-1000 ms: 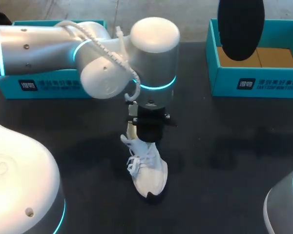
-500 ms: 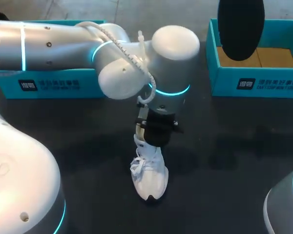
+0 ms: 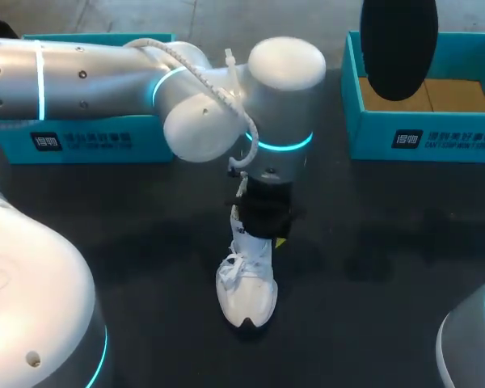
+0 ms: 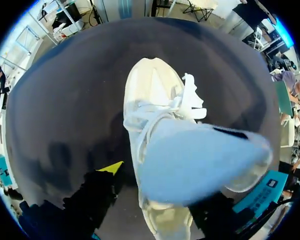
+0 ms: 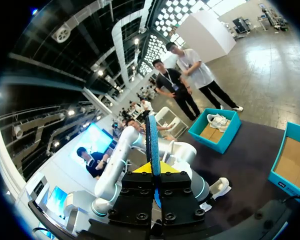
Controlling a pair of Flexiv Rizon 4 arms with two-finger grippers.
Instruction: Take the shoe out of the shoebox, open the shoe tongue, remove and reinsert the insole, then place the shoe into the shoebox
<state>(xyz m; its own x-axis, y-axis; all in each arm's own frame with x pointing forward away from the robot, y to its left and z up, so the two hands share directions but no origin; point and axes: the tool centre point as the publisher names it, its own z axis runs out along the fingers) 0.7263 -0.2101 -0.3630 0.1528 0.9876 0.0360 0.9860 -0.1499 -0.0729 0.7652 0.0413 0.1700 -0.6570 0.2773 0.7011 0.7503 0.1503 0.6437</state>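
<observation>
A white shoe (image 3: 246,287) stands on the dark table (image 3: 372,242), toe towards the front edge. My left gripper (image 3: 261,230) hangs right over its heel end; one yellow tip shows beside the collar. In the left wrist view the raised tongue (image 4: 200,160) and laces (image 4: 157,107) lie under my left gripper (image 4: 162,192), whose fingers stand apart on either side of the shoe, open. My right gripper (image 5: 154,172) is held high and is shut on the dark insole (image 5: 152,142), seen edge-on. In the head view that insole (image 3: 398,48) is a dark oval at the back right.
An open teal shoebox (image 3: 424,121) with a cardboard floor stands at the back right. A second teal box (image 3: 81,139) stands at the back left, partly behind my left arm (image 3: 105,77). My arms' bases fill the front corners.
My left arm has shifted right and a little forward over the shoe. Its fingers have opened and let go of the tongue. The shoe has turned straighter. The right arm with the insole has not moved.
</observation>
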